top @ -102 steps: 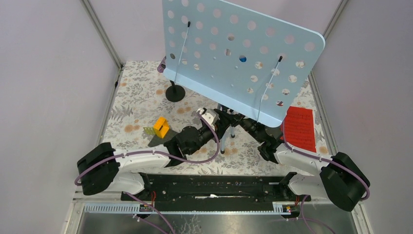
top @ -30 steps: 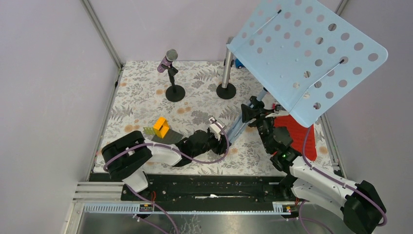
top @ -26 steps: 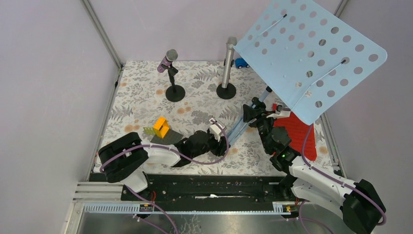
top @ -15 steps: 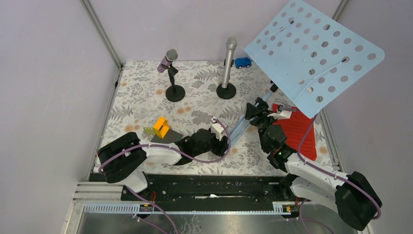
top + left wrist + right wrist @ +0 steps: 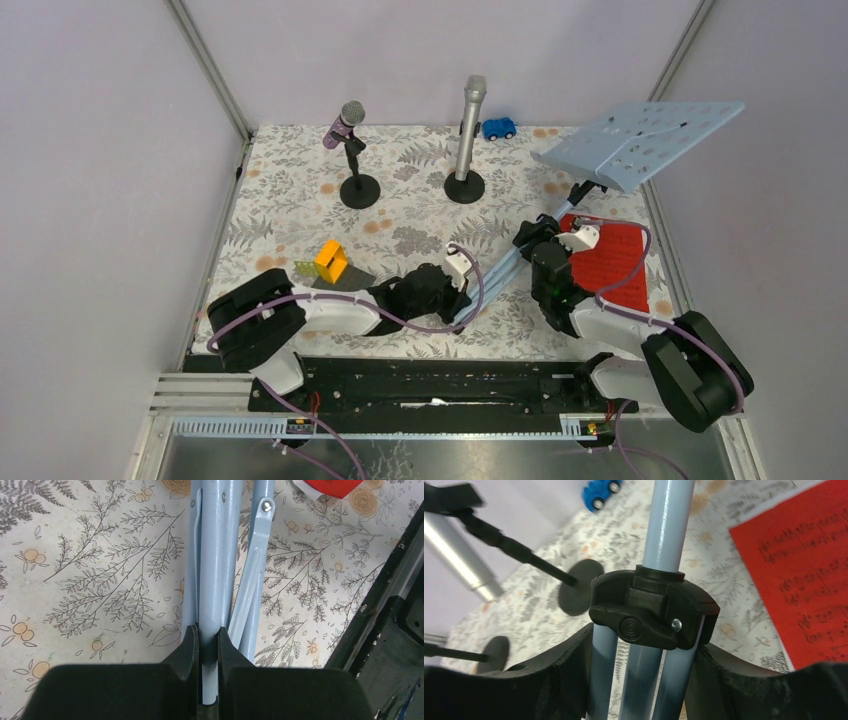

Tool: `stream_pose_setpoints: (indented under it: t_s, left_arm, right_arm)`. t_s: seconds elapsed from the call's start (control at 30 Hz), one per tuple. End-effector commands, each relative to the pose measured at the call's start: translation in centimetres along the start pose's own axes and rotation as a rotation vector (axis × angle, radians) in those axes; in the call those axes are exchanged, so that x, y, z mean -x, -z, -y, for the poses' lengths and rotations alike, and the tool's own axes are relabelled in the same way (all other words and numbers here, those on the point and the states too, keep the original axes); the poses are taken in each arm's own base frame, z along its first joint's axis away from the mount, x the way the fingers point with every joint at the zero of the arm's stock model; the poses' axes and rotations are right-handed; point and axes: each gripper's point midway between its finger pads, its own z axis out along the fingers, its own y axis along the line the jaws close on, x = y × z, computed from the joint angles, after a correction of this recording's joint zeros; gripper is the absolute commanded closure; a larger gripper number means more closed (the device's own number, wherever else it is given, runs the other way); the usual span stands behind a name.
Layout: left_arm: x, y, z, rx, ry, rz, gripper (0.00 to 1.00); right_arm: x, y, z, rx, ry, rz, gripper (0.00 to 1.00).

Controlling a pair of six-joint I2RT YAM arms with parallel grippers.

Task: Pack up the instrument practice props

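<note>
The pale-blue perforated sheet-music holder (image 5: pixel 640 140) leans far over to the back right, with its legs folded along the pole. My left gripper (image 5: pixel 462 282) is shut on the pole's lower end (image 5: pixel 208 580). My right gripper (image 5: pixel 535 245) is shut round the folded legs just under the black collar (image 5: pixel 651 607). The red music sheet (image 5: pixel 612 265) lies flat by the right gripper. The purple microphone (image 5: pixel 345 120) and the silver microphone (image 5: pixel 470 105) stand in black round-based mounts (image 5: pixel 360 190) (image 5: pixel 464 187) at the back. A white sheet peeks out from under the red one.
A small blue toy car (image 5: pixel 498 128) sits at the back edge. An orange brick (image 5: pixel 330 260) on a studded plate lies at the front left. The pale purple right wall is close to the holder's plate. The black rail runs along the near edge (image 5: pixel 440 385).
The holder's plate has swung down and to the right, from high over the mat to low by the right wall. The silver microphone and blue car have come into view. The right gripper kept hold; the left let go and closed again lower down.
</note>
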Motion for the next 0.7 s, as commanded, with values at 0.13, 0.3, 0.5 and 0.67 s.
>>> stream_pose_setpoints:
  t_s: [0.13,0.3,0.5,0.67]
  left_arm:
    - [1.0,-2.9,-1.2,0.096,0.031,-0.064,1.0]
    - [0.2,-3.4,-1.3,0.105,0.045,-0.098,1.0]
    - [-0.7,-3.4,-2.5,0.17,0.044,-0.14,1.0]
    - [-1.0,-3.8,-3.9,0.209,0.004,-0.186,1.0]
  right_arm:
    - [-5.7,-1.1,-2.1,0.154,0.216,-0.298,1.0]
    - [-7.4,-2.6,-2.8,0.187,0.225,-0.363,1.0]
    - [-9.4,-4.5,-4.0,0.245,0.253,-0.435,1.0]
    - [-10.5,-5.1,-3.6,0.263,0.243,-0.501,0.74]
